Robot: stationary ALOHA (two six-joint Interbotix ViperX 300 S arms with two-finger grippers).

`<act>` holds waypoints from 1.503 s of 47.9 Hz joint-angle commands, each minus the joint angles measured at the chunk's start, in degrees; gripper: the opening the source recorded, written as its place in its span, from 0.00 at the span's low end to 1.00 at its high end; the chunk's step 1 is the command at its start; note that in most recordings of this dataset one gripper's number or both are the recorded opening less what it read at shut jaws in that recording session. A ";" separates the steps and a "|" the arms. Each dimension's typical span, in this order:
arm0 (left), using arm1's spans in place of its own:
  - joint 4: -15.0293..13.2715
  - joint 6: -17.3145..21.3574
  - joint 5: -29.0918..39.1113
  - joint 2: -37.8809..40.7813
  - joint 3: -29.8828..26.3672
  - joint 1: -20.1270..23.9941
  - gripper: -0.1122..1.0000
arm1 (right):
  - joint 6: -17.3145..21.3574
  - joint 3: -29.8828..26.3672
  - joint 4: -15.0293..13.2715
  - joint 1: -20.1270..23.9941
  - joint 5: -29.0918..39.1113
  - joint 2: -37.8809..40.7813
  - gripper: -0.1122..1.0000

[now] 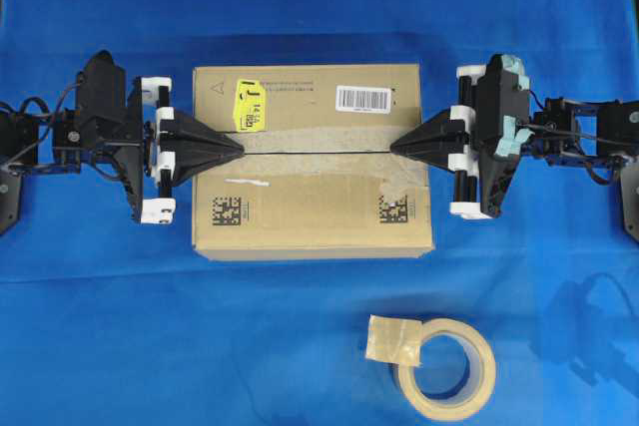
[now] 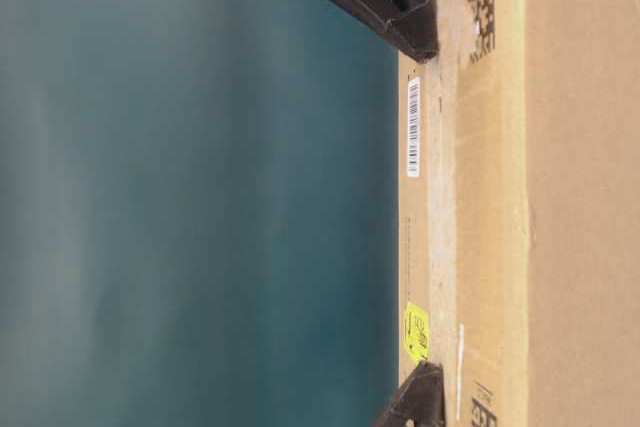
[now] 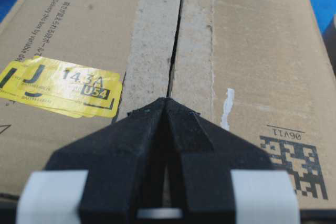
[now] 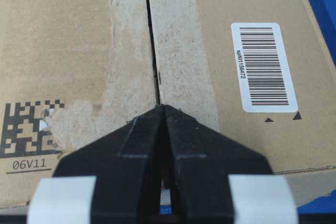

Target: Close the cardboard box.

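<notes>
The brown cardboard box (image 1: 310,207) sits mid-table with its two long top flaps lying flat and meeting at a narrow centre seam (image 3: 176,40). A yellow sticker (image 1: 248,107) and a white barcode label (image 1: 363,98) are on the far flap. My left gripper (image 1: 240,146) is shut, its tip resting over the left end of the seam. From the other side my right gripper (image 1: 395,145) is shut too, tip over the seam's right end. The wrist views show the left gripper (image 3: 165,100) and the right gripper (image 4: 163,107) each with closed tips on the seam, holding nothing.
A beige tape roll (image 1: 446,368) with a loose tab lies on the blue cloth (image 1: 120,326) near the front right. The table-level view shows the box side (image 2: 560,197) turned sideways, with both finger tips at its top edge.
</notes>
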 commanded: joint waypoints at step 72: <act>-0.09 -0.18 0.26 0.79 -0.70 -1.58 0.10 | 0.18 -0.26 0.09 0.53 -0.53 -0.35 0.10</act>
